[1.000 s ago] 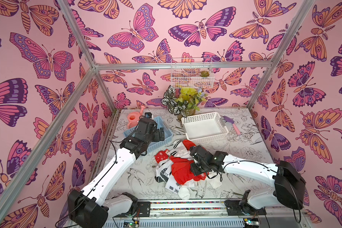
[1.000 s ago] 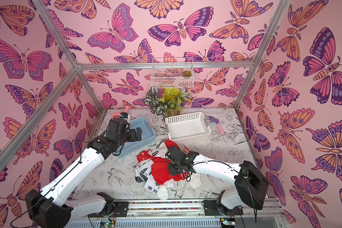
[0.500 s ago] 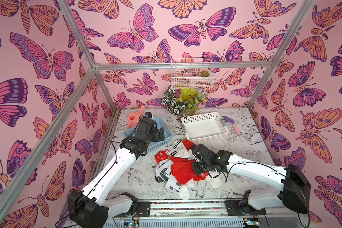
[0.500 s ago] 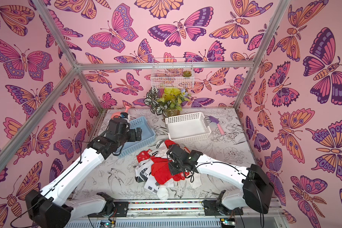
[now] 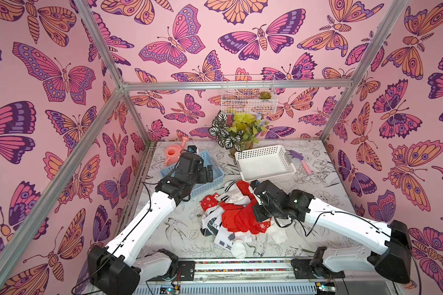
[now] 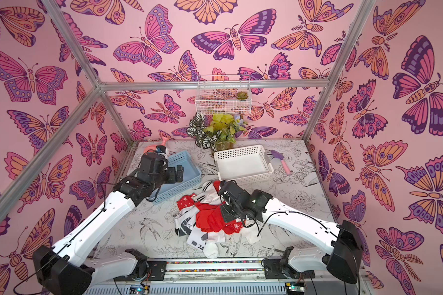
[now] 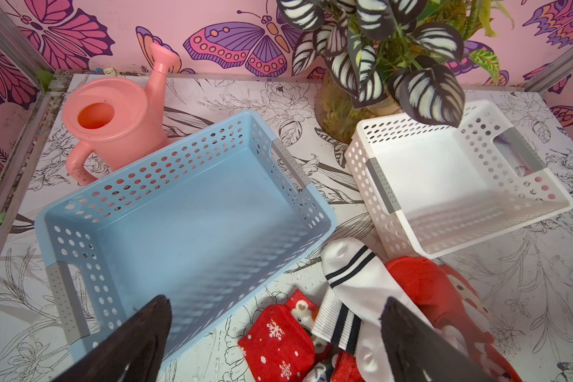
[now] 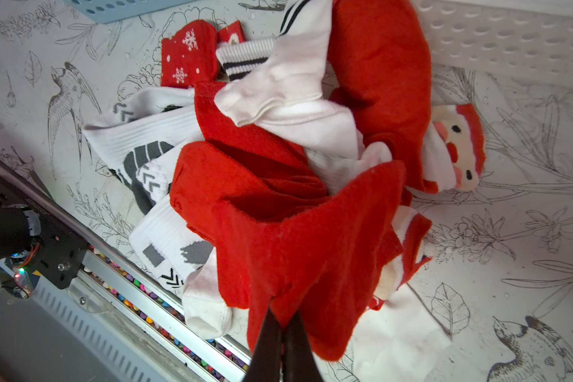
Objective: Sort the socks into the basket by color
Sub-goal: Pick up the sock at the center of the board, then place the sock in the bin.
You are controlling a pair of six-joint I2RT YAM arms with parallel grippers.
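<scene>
Setting: pink butterfly walls box in a surface printed with birds and flowers.
Socks: red and white socks lie tangled in one heap mid-surface, running from just beside the white basket toward the near edge.
Right tool: the right tool is pinched tight on a fold of a plain red sock at the top of the heap, with fabric bunched between its fingers.
Left tool: the left tool is spread wide with nothing in it, hanging above the blue basket.
Baskets: blue sits toward the left edge, white beside it nearer the far edge.
Background: a pink watering can stands in the far-left corner, a potted plant at the far edge, and a purple trowel lies on the white basket's right-edge side.
</scene>
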